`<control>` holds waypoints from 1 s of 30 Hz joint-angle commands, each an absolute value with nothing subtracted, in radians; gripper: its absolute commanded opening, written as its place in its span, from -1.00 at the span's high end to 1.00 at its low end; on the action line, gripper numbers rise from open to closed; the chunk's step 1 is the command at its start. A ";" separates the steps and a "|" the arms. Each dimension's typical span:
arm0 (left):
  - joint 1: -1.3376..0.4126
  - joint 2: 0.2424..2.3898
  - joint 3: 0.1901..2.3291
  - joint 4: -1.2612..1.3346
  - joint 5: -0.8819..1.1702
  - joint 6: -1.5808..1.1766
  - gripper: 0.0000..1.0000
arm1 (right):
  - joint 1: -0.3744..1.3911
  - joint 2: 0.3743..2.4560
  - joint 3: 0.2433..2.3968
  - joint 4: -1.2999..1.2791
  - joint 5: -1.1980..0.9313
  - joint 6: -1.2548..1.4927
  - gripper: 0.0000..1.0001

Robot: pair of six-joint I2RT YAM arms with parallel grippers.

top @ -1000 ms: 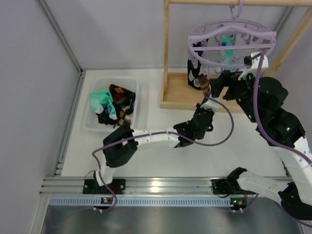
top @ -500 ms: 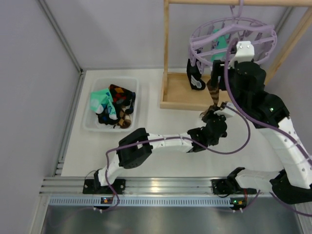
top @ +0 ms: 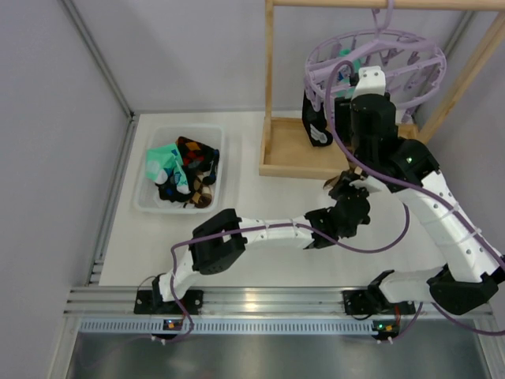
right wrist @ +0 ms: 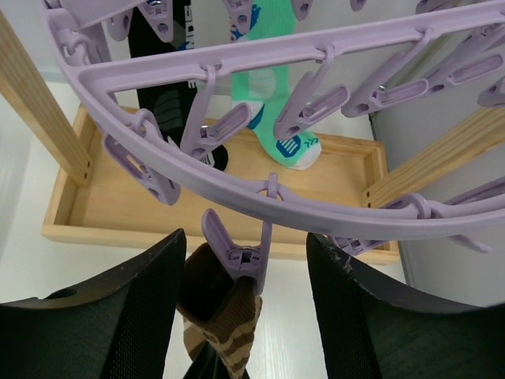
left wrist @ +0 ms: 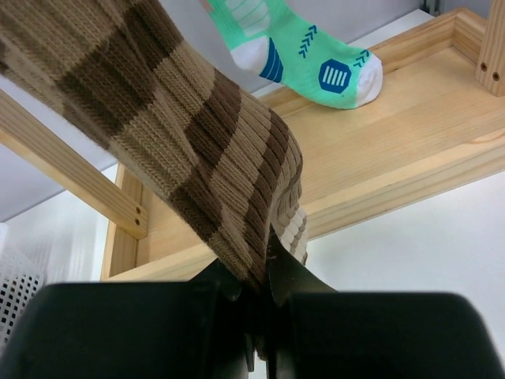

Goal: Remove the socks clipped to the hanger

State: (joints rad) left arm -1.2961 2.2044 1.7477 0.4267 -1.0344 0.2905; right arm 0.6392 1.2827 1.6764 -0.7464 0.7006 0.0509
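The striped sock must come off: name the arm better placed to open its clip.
Right. The open right gripper straddles the pale-purple plastic clip pinching the brown-and-tan striped knit sock; the left gripper is shut on that sock lower down.

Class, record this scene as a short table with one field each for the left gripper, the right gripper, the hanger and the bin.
left gripper: shut on the lower part of the brown striped sock
right gripper: open, fingers either side of the clip holding that sock
hanger: pale purple ring on the wooden rack; mint-green sock and black sock also hanging from it
bin: white, left of the rack, holding several socks
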 commanded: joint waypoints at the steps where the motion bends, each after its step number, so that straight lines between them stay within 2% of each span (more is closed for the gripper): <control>1: -1.312 2.200 1.776 0.471 -1.039 0.302 1.00 | 0.644 1.289 1.669 -0.706 0.775 0.028 -0.20; 20: -1.321 2.174 1.761 0.469 -1.019 0.275 1.00 | 0.643 1.299 1.609 -0.600 0.805 0.011 0.06; 23: -1.321 2.169 1.758 0.469 -1.014 0.268 1.00 | 0.643 1.304 1.606 -0.597 0.816 0.009 0.22; 27: -1.321 2.169 1.750 0.469 -1.014 0.273 1.00 | 0.643 1.296 1.601 -0.588 0.815 0.011 0.61; 30: -1.321 2.152 1.709 0.469 -0.977 0.233 1.00 | 0.643 1.289 1.606 -0.588 0.801 0.011 0.64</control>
State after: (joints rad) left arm -1.3117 2.2036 1.7435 0.4271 -1.0107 0.2764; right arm 0.6392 1.3033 1.5978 -0.6281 0.7952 0.0170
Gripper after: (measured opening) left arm 0.026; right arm 0.242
